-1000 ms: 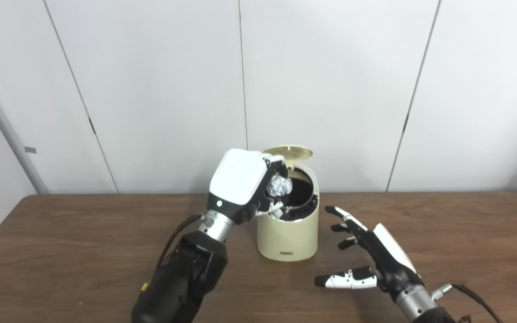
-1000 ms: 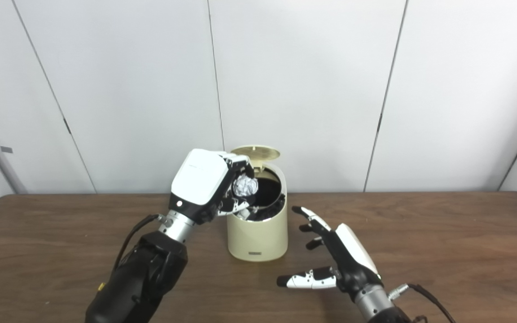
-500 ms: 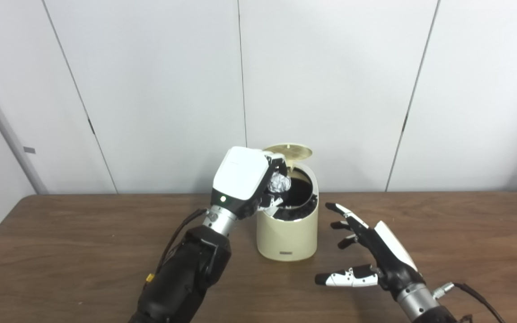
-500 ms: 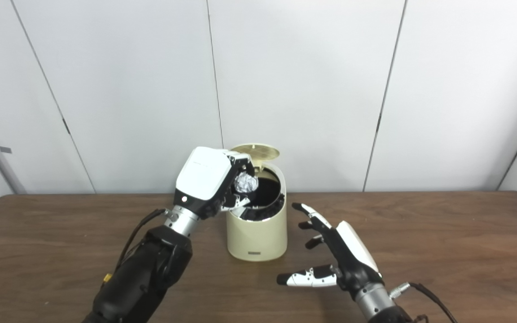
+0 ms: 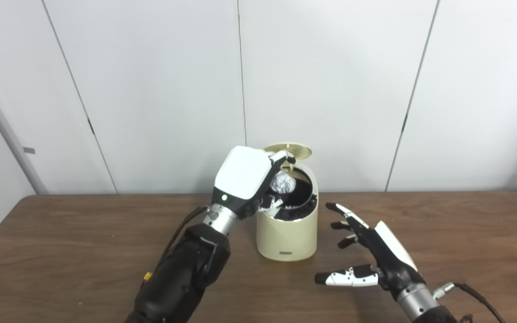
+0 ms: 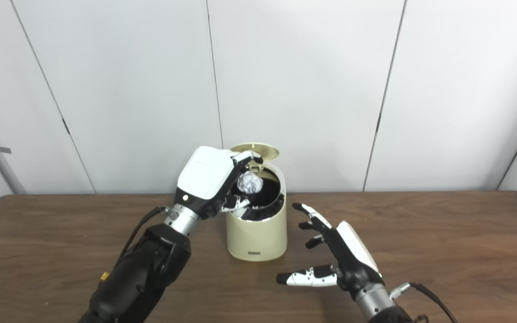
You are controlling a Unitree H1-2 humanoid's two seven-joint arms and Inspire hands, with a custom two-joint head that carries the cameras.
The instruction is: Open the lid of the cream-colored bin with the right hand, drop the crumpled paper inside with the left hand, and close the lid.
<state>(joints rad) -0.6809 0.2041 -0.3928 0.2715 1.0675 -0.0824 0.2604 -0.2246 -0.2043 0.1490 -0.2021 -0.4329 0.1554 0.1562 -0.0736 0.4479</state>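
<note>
The cream-colored bin (image 5: 288, 233) stands on the table with its round lid (image 5: 289, 150) tipped up at the back and its dark mouth showing. My left hand (image 5: 246, 179) hangs over the bin's left rim. Its fingers (image 5: 282, 157) are lifted apart, reaching toward the lid. The crumpled paper (image 5: 282, 183) is a white ball just below those fingers, over the bin's mouth, with no finger wrapped around it. My right hand (image 5: 368, 253) hovers open to the right of the bin, fingers spread and clear of it.
The brown wooden table (image 5: 61, 251) runs wide on both sides of the bin. White wall panels (image 5: 330, 89) stand right behind the table's far edge. A cable (image 5: 474, 294) trails from my right wrist.
My left hand's fingers have uncurled from the paper ball and stretched toward the lid. The ball has shifted slightly right, further over the bin's mouth. The right hand has barely moved.
</note>
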